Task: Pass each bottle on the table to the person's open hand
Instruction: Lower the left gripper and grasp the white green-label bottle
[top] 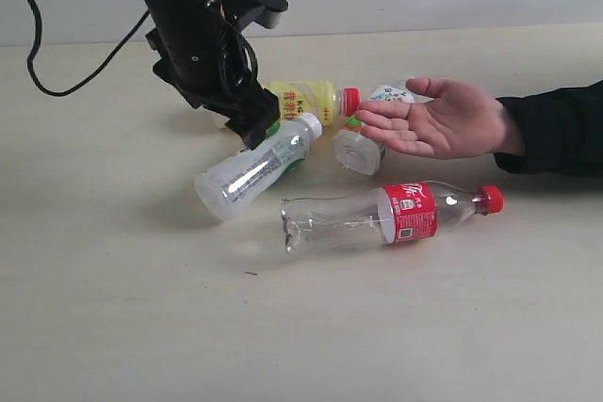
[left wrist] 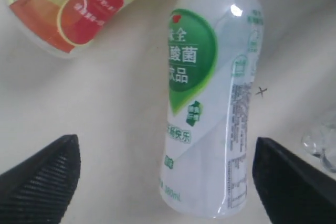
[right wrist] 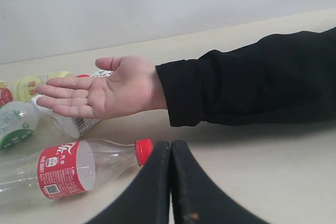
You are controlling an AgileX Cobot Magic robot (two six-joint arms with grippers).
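Left wrist view puts your left hand (left wrist: 167,153) wide open, its two dark fingers standing clear on either side of the green-labelled bottle (left wrist: 210,93) and holding nothing. That bottle lies on its side on the counter (top: 113,308), left of the middle, with its white cap pointing far and right towards the person's open palm (top: 438,120) and its base turned near and left. Just beyond it lies the yellow bottle (top: 301,99). A second white-capped bottle (top: 363,143) lies partly under the palm's fingers, and the clear red-labelled bottle (top: 386,217) lies nearer, to the right. Your right hand (right wrist: 170,145) is closed, fingers pressed together on nothing, and sits near the sleeve, well out of the work. The green-labelled bottle looks empty, so expect it to be very light, with thin walls that give under pressure. A hard squeeze would likely dent it or pop it out of the fingers. Its round body and glossy label suggest it can roll or slip if you catch it off-centre. Take it across the straight labelled middle, where the sides run parallel, not at the tapering shoulder near the cap. Close only until the walls are firmly met. The palm is near, so the carry should be short and level.
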